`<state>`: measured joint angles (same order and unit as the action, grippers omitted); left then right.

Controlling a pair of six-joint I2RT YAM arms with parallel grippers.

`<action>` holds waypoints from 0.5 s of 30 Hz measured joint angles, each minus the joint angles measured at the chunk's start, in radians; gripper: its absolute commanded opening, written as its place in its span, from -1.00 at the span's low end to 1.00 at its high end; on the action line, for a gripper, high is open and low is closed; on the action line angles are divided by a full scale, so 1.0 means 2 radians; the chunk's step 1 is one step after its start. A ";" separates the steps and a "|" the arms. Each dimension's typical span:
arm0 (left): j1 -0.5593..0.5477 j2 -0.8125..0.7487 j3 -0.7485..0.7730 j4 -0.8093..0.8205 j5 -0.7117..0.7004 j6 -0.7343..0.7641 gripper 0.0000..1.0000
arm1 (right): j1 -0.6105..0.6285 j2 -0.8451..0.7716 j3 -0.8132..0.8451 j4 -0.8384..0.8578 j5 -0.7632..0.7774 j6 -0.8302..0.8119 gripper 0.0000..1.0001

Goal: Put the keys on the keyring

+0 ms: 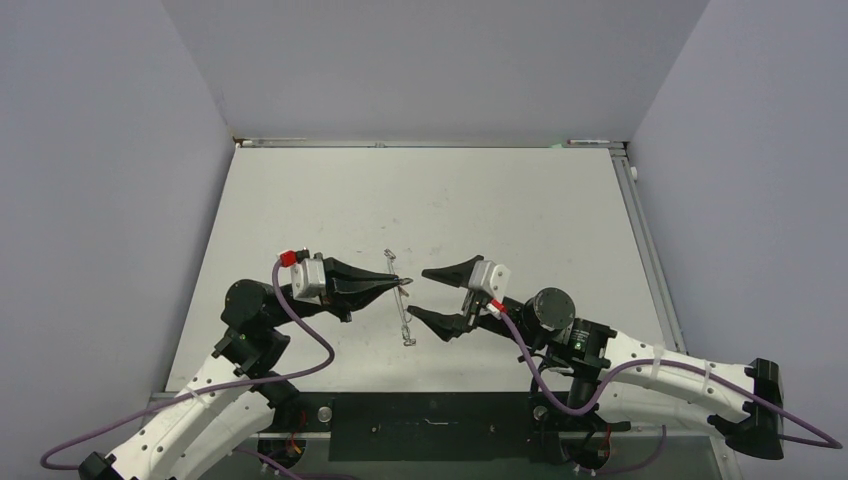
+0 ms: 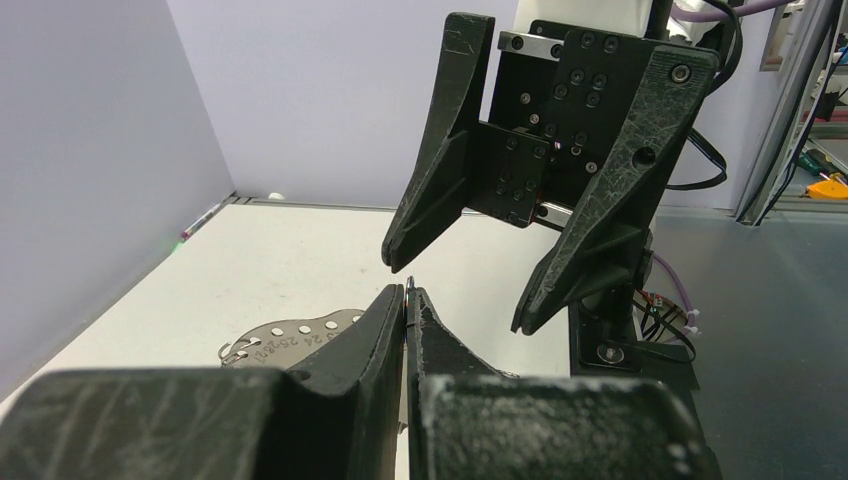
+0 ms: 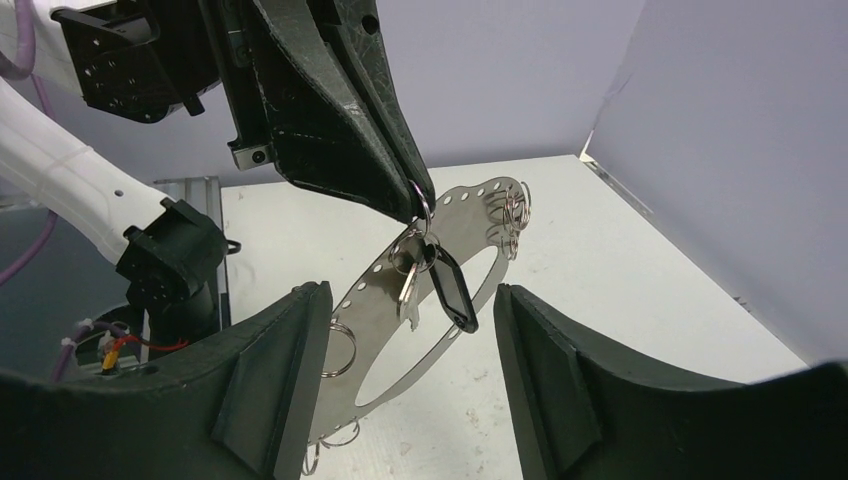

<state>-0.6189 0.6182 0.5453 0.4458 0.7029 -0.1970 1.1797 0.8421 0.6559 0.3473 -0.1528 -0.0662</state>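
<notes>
Left gripper [image 3: 422,200] clenched on perforated silver keyring hoop [image 3: 480,192]; right gripper [image 1: 418,292], fingers released, should pinch black-headed silver key [image 3: 450,290] dangling at hoop's rim squarely.

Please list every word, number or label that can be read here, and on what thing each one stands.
"24", "25": stamped beside holes of the keyring, slightly tilted in the left wrist view; neighbouring digits too blurred to read.
key: no writing visible on its black head.
Nothing else is legible.
</notes>
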 measured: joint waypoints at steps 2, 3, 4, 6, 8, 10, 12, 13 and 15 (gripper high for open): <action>0.000 0.000 0.000 0.000 0.000 0.000 -1.00 | 0.000 0.000 0.000 0.002 0.002 0.000 0.23; 0.000 0.000 0.000 0.000 0.000 0.000 -1.00 | 0.000 0.001 0.000 0.002 0.004 0.000 0.23; 0.000 0.000 0.000 0.000 0.000 0.000 -1.00 | 0.000 0.001 0.000 0.003 0.004 0.000 0.22; 0.000 0.000 0.000 0.000 0.000 0.000 -1.00 | 0.000 0.006 0.000 0.006 0.004 0.000 0.21; 0.000 0.000 0.000 -0.001 0.000 0.001 -1.00 | 0.000 0.013 0.000 0.009 0.004 0.000 0.20; 0.000 -0.001 0.000 -0.001 0.000 0.001 -1.00 | 0.000 0.020 0.000 0.010 0.004 0.000 0.14; 0.000 -0.002 0.000 -0.001 0.000 0.002 -1.00 | 0.000 0.023 0.000 0.010 0.004 -0.002 0.10; 0.000 -0.002 0.000 -0.001 0.000 0.002 -1.00 | 0.000 0.025 0.000 0.010 0.004 -0.002 0.07; 0.000 -0.002 0.000 -0.001 0.000 0.002 -1.00 | 0.000 0.027 0.000 0.011 0.004 -0.004 0.02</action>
<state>-0.6182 0.6140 0.5453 0.4446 0.7033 -0.1940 1.1797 0.8963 0.6559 0.3698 -0.1448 -0.0742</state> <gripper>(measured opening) 0.006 0.542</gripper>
